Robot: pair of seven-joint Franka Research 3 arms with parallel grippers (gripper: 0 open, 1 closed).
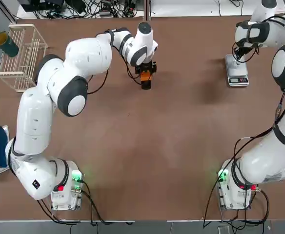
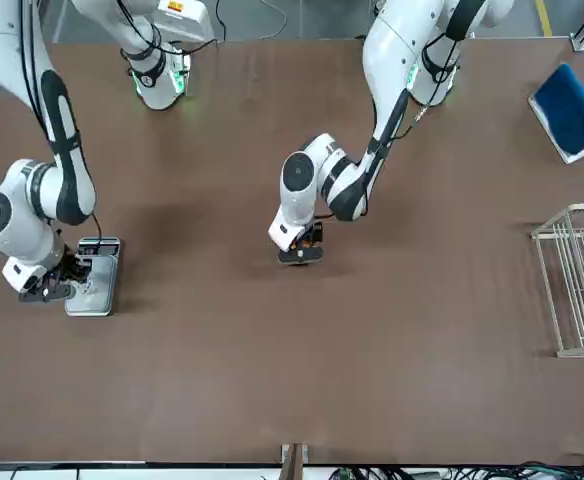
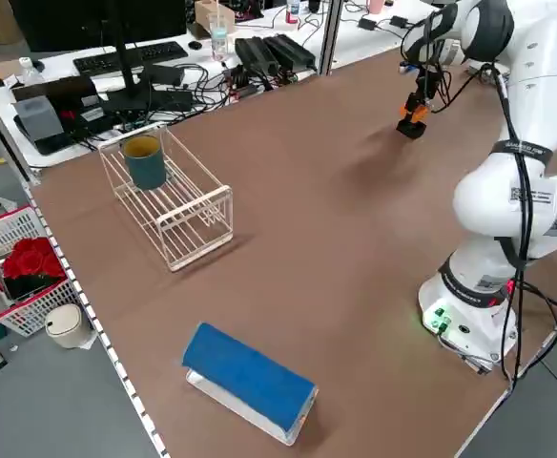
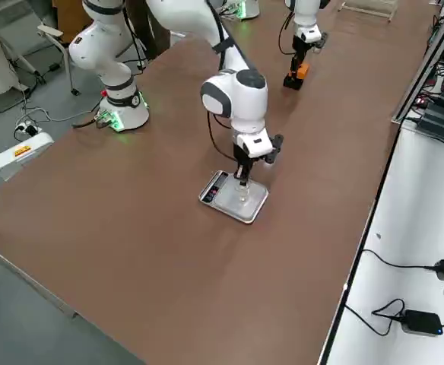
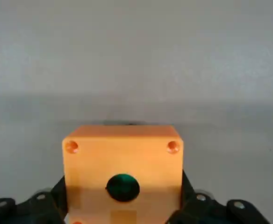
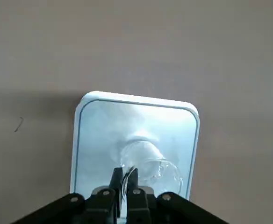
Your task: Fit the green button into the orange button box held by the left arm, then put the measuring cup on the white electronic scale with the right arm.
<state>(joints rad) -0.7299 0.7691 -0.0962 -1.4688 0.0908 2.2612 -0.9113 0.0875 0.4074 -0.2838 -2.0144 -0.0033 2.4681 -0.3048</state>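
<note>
Jaws of the right gripper point(image 6: 125, 179) are pinched on the rim of the measuring cup point(image 6: 148, 164), upright over the white electronic scale point(image 4: 233, 197), mouth up. Left gripper point(image 5: 122, 205) clamps the orange button box point(image 5: 122, 163) wide, mid-desk; the green button point(image 5: 123, 187) already sits in its hole. What's left, I'd say: letting go of the cup.

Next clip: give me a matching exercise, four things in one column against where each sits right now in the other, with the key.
Things:
1. green button
2. orange button box
3. measuring cup
4. teal cup

Places:
A. in the wire rack
B. over the white electronic scale, pinched by the right claw
C. seated in the box's hole
D. between the left claw's fingers

Pairs: 1-C, 2-D, 3-B, 4-A
</note>
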